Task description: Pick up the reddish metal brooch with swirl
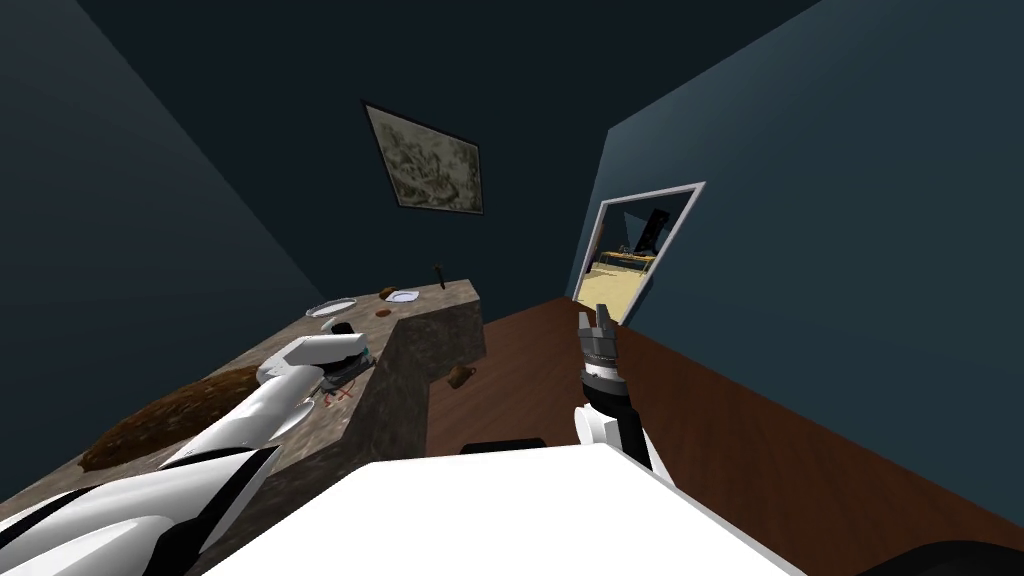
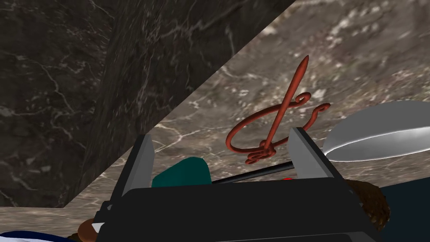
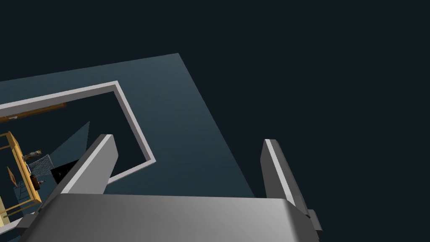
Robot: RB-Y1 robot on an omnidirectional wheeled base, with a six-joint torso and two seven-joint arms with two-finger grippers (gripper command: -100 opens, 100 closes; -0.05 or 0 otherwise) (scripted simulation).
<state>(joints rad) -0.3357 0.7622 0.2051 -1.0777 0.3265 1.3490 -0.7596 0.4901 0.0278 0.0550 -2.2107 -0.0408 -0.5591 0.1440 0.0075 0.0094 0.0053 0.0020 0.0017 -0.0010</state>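
On the marbled tabletop (image 2: 201,113), the left gripper (image 2: 220,133) hangs low, its fingers spread wide and holding nothing. Between and just past the fingertips lies the reddish wire brooch (image 2: 273,122), nearer one finger than the other. The silvery head of a black-shafted utensil sits just beside the brooch. The right gripper (image 1: 598,322) is raised over the brown floor (image 1: 700,420), well apart from the tabletop, fingers likewise wide and empty. Two plates (image 1: 330,307) rest at the tabletop's far end.
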